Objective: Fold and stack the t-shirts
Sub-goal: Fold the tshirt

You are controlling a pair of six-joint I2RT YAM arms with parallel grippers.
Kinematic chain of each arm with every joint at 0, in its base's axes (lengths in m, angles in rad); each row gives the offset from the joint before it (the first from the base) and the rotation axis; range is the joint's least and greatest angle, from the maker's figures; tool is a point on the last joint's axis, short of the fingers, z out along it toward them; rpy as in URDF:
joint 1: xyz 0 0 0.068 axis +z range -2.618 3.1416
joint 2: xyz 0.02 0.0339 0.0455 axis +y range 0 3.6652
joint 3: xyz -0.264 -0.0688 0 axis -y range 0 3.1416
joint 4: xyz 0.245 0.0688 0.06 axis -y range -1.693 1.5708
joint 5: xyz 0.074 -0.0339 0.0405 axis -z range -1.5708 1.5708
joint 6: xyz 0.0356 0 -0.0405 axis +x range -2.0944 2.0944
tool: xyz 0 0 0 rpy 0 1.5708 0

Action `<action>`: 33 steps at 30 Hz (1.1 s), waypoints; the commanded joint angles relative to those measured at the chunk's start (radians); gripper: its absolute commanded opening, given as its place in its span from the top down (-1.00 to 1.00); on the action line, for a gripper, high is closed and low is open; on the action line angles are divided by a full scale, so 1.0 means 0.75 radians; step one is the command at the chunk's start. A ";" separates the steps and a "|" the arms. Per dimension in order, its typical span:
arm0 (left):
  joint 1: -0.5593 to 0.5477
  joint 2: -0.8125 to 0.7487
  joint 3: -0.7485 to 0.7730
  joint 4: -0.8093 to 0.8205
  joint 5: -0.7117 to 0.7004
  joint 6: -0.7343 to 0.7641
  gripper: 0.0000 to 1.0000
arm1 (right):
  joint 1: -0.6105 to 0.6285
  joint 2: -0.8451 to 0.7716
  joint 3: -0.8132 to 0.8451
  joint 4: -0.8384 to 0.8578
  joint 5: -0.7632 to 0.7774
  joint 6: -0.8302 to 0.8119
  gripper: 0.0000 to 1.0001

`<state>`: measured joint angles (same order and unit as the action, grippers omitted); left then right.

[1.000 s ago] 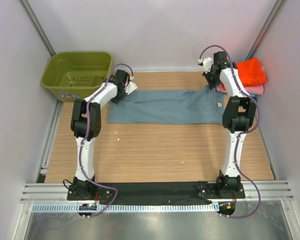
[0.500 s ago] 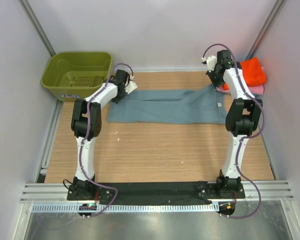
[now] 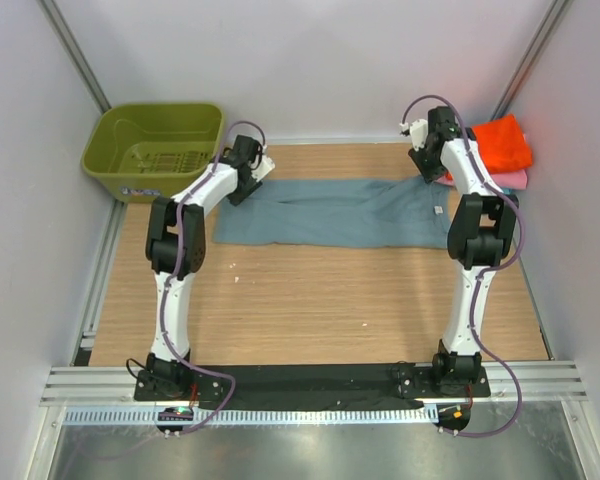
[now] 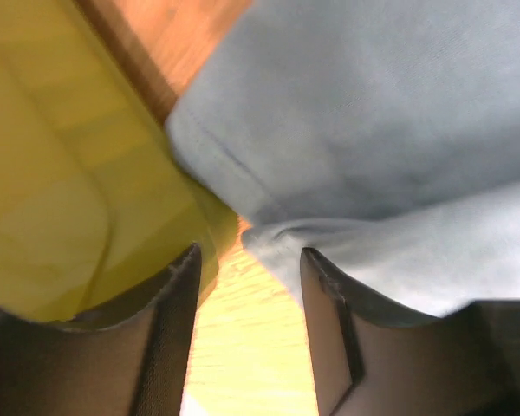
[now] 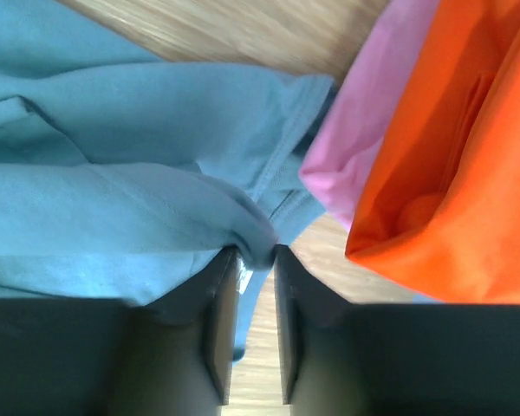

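A large dusty blue-grey t-shirt lies spread in a long band across the far half of the table. My left gripper is at its left end, open. In the left wrist view the left gripper has bare wood between its fingers, and the shirt's hem lies by the right fingertip. My right gripper is at the shirt's far right corner, its jaws narrowly open. In the right wrist view a fold of the shirt still sits between the tips of the right gripper. Folded orange and pink t-shirts lie just to its right.
The olive-green basket stands at the far left corner, close to the left gripper; its wall fills the left of the left wrist view. The orange shirt lies on the pink one against the right wall.
Both grippers have parted their jaws. The shirt's far right corner, lifted half a second ago, has dropped flatter. The right wrist has shifted slightly left and the left wrist has risen a little.
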<state>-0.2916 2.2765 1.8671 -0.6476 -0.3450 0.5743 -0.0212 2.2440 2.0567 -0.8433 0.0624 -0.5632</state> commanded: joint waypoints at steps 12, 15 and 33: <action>-0.176 -0.430 -0.110 -0.351 0.388 -0.199 -0.23 | -0.009 -0.378 -0.133 -0.174 0.061 0.135 -0.20; -0.176 -0.444 -0.223 -0.386 0.501 -0.232 -0.22 | -0.021 -0.372 -0.143 -0.317 -0.162 0.182 -0.20; -0.170 -0.264 -0.272 -0.382 0.638 -0.381 -0.23 | -0.119 -0.213 -0.439 -0.436 -0.695 0.201 -0.11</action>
<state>-0.4232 2.0556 1.6489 -0.9565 0.1322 0.3195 -0.0666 2.0743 1.7382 -1.1744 -0.4362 -0.4290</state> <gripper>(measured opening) 0.618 0.559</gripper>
